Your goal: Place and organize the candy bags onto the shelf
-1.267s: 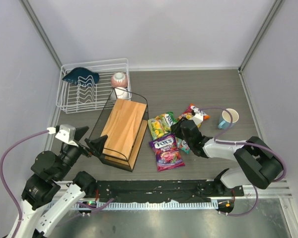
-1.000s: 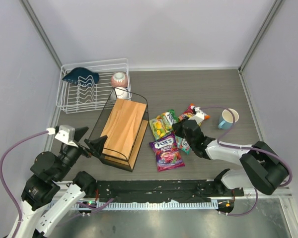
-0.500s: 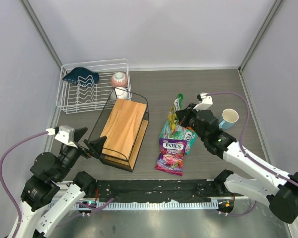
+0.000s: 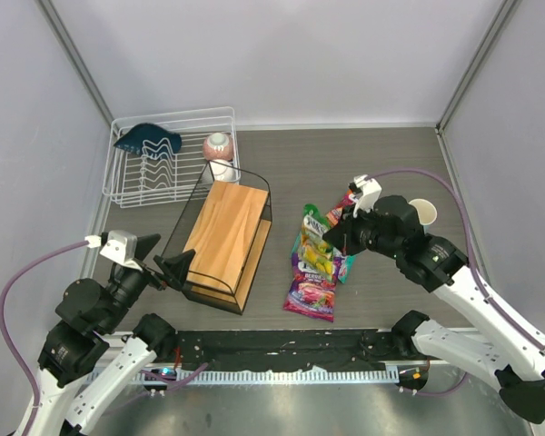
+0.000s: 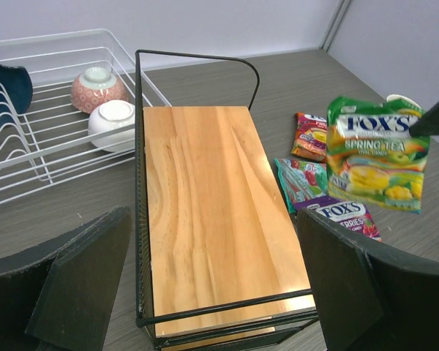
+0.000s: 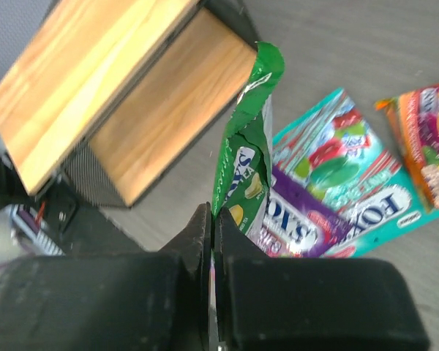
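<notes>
My right gripper point(image 4: 334, 232) point(image 6: 213, 219) is shut on the edge of the yellow-green candy bag point(image 4: 314, 227) point(image 6: 243, 164) point(image 5: 373, 153) and holds it in the air, right of the shelf point(image 4: 225, 234) point(image 5: 208, 212) point(image 6: 95, 95). Under it on the table lie the purple bag point(image 4: 312, 287) point(image 6: 307, 212) point(image 5: 345, 213), the teal bag point(image 4: 341, 265) point(image 6: 351, 175) point(image 5: 300, 180) and the orange-red bag point(image 4: 345, 205) point(image 6: 424, 139) point(image 5: 307, 136). My left gripper point(image 4: 163, 263) point(image 5: 212, 292) is open and empty at the shelf's near left end.
A white wire dish rack point(image 4: 168, 156) point(image 5: 36, 131) with a dark blue item and two small bowls point(image 4: 218, 145) stands at the back left. A light blue cup point(image 4: 423, 211) stands behind my right arm.
My right gripper has lifted the yellow-green bag off the table and carried it a little left and nearer. The purple bag slid towards the front. The left arm has not moved.
</notes>
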